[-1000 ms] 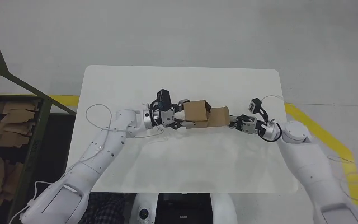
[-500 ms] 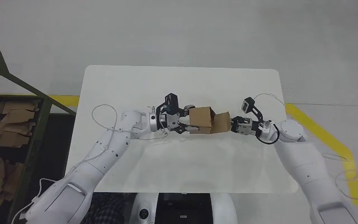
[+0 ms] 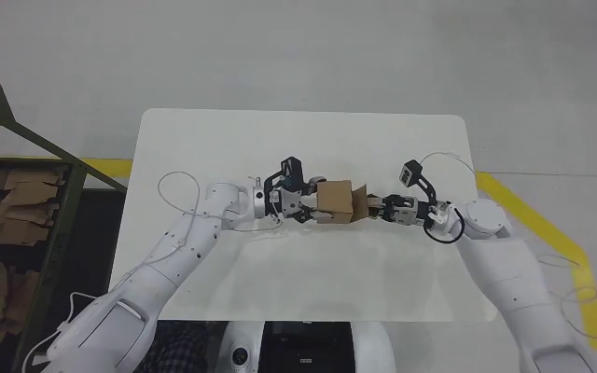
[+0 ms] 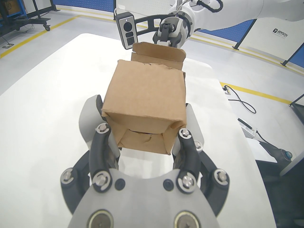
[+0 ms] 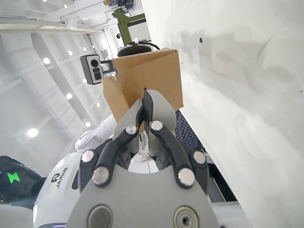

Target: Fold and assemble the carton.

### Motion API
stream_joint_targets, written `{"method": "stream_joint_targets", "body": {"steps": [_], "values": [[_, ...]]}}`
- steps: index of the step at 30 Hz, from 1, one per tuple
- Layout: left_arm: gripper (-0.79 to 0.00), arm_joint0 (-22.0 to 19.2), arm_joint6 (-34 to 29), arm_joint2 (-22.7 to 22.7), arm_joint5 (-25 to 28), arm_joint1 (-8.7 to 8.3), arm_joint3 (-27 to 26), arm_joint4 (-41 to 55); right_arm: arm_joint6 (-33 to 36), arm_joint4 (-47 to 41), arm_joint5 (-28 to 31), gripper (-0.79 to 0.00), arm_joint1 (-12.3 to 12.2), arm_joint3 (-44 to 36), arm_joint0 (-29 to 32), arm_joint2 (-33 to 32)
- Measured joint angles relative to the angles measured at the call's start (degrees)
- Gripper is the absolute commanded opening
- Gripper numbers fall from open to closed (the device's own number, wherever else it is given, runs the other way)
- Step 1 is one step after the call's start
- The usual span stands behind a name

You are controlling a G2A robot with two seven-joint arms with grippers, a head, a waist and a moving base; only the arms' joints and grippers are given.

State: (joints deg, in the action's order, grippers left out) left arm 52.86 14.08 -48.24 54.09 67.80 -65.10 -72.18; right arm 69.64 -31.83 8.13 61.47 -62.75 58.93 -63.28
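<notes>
While the left end effector (image 4: pixel 142 119) clamps the carton (image 4: pixel 144 91) by its near end, the long axis runs straight ahead of it. Just beyond the far end sits the right end effector (image 5: pixel 143 100) — shut and pressing against the end flap (image 4: pixel 158 54).

We see a white table (image 3: pixel 187 140) with rounded corners. The brown carton (image 3: pixel 334 200) near its middle is held clear of it.
</notes>
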Motion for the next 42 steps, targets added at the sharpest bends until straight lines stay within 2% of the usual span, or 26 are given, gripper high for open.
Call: {"method": "stream_joint_targets", "body": {"steps": [4,20,29,42], "values": [[-0.215,-0.2,0.2,0.2,0.4,0.10,0.2,-0.6,-0.7,1.1,-0.3,-0.671,-0.3,-1.6,0.7,-0.6],[-0.231,-0.3,0.0,0.1,0.4,0.33,1.1,-1.8,-1.5,4.2,-1.2,-0.674,-0.9,-5.6,2.0,-1.9],[-0.237,-0.4,-0.4,0.2,0.5,0.53,1.6,-2.0,-1.2,5.2,-2.0,-0.625,-1.1,-6.4,2.4,-2.0],[-0.240,-0.6,-0.5,0.0,0.9,0.68,0.9,-2.1,-1.1,6.1,-2.5,-0.662,-0.9,-5.7,1.6,-1.0]]}}
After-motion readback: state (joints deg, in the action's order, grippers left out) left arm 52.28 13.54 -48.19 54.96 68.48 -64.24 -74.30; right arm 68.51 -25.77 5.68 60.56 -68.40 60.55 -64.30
